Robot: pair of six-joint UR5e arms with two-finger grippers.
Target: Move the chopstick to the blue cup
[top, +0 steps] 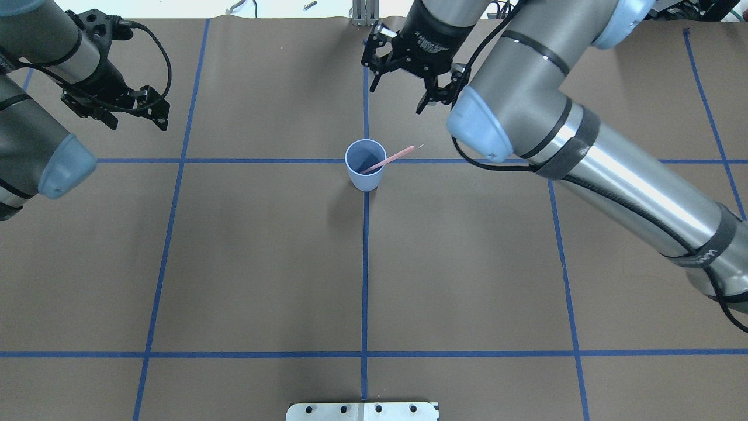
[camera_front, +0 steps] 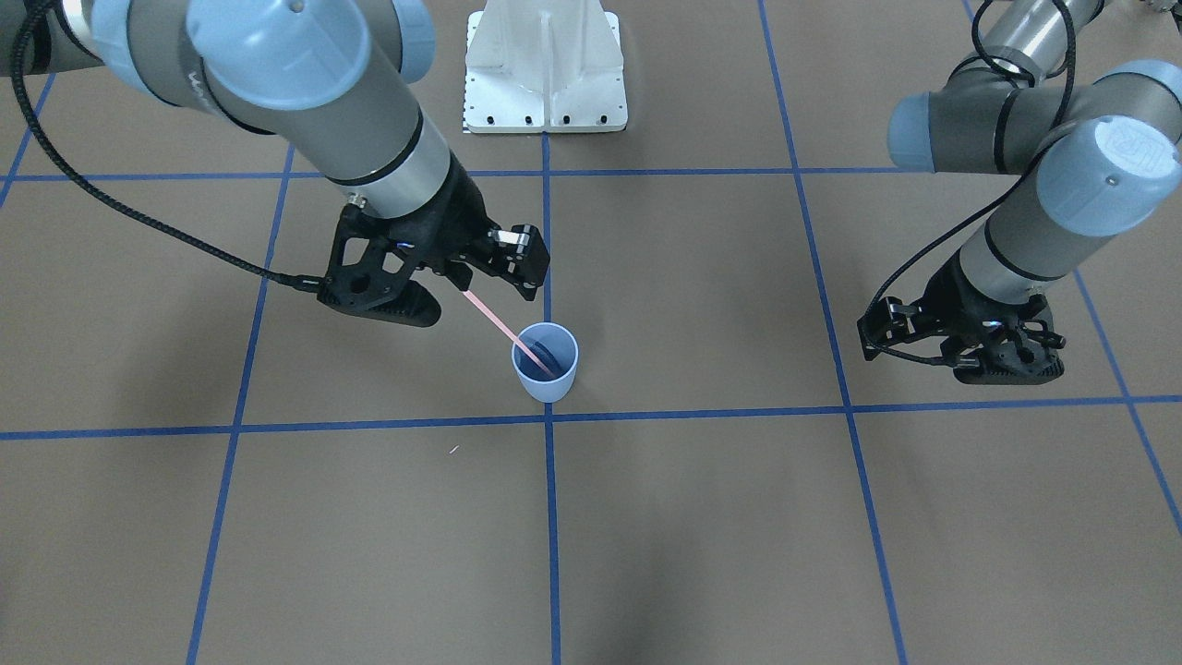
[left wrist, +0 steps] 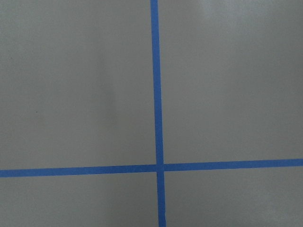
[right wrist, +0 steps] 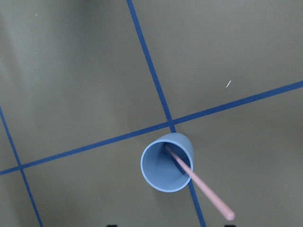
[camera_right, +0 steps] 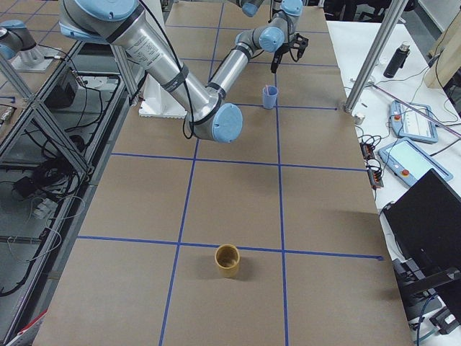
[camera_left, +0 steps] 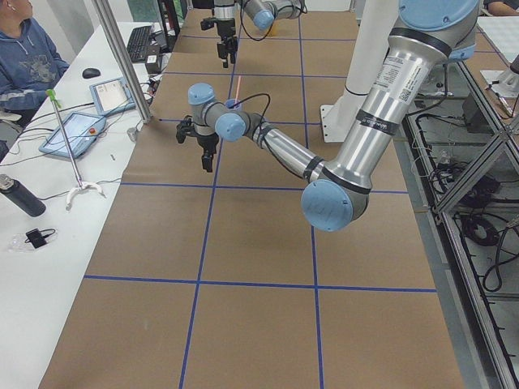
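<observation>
The blue cup (top: 365, 180) stands upright on the counter (top: 263, 263) at a crossing of blue tape lines. The chopstick (top: 392, 157) leans inside it, its upper end jutting over the rim. Beyond and above the cup, the right end effector (top: 398, 96) hangs spread wide, not touching the stick; well off to the side, the left end effector (top: 135, 120) hovers, also spread.

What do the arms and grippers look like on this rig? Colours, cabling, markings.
The left arm and right arm: silver-grey tubes, pale blue round joint caps, a UR logo on one cap. The left gripper and right gripper: black skeletal two-finger bodies. Black braided cables loop outside to each wrist.
</observation>
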